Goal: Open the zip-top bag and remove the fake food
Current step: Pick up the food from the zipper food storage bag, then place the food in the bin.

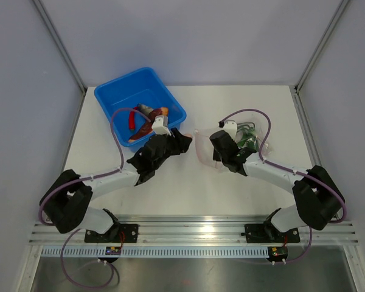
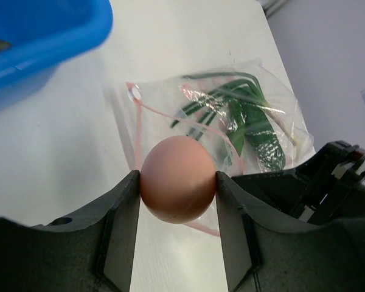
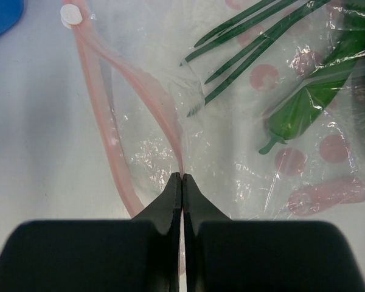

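No lettering can be read. The bag [image 3: 231, 152] carries only round pink blots and one longer pink shape. The small tags [image 1: 114, 250] under the arm bases are too small to make out.

The left arm [image 1: 103, 179] folds to an elbow at the lower left of the top view, then reaches up and right toward the middle of the table [image 1: 188, 194]. Its wrist ends just beside the lower right corner of the tub [image 1: 118, 91]. The left gripper [image 2: 177, 176] is clamped on a pinkish-tan egg [image 2: 177, 194], with one finger against each side. In the left wrist view the egg sits in front of the bag's zip edge.

The right arm [image 1: 280, 173] bends at the lower right of the top view and reaches up and left to the bag. The right gripper [image 3: 181, 182] has its fingers pressed together at the lower centre of the right wrist view, pinching one side of the pink zip strip [image 3: 149, 100]. The other side of the strip runs apart to the left, so the mouth gapes. The two sides meet at a white slider [image 3: 71, 15] in the upper left.

The bag lies on the table right of centre, near the tub but not touching it. Inside it are green pieces [image 3: 304, 112]: thin stalks and a broader pepper-like one. The tub, at the upper left of the top view, holds tub pieces [image 1: 147, 115] in red, brown and orange.
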Tool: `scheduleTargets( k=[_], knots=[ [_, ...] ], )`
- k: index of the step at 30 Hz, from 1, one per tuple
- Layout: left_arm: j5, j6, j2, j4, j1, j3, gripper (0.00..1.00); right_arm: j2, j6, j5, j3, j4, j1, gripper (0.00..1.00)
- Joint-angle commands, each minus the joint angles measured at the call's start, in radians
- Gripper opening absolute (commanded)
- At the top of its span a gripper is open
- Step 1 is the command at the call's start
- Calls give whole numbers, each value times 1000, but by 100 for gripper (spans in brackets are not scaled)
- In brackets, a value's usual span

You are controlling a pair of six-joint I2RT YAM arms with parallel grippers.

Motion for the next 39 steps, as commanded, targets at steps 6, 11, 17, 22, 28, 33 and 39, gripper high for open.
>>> scheduleTargets(
  k=[6, 11, 17, 22, 28, 33, 39],
  knots=[
    [-63, 63, -155, -257, 103, 170, 38, -41, 9, -10, 7, 14, -8, 0],
    [77, 13, -184, -323, 278, 198, 39, -41, 8, -18, 3, 15, -10, 0],
    [170, -24, -171, -345, 444, 213, 39, -43, 6, -20, 0, 17, -10, 0],
    [230, -46, -132, -343, 535, 209, 39, -47, 6, -29, -1, 17, -8, 0],
    [238, -43, -88, -359, 587, 215, 40, -49, 6, -41, 0, 21, -10, 0],
    [238, -40, -72, -351, 599, 201, 41, -55, 6, -41, -4, 21, -10, 0],
    [253, -38, -36, -342, 625, 189, 41, -55, 5, -43, -4, 20, -10, 0]
  ],
)
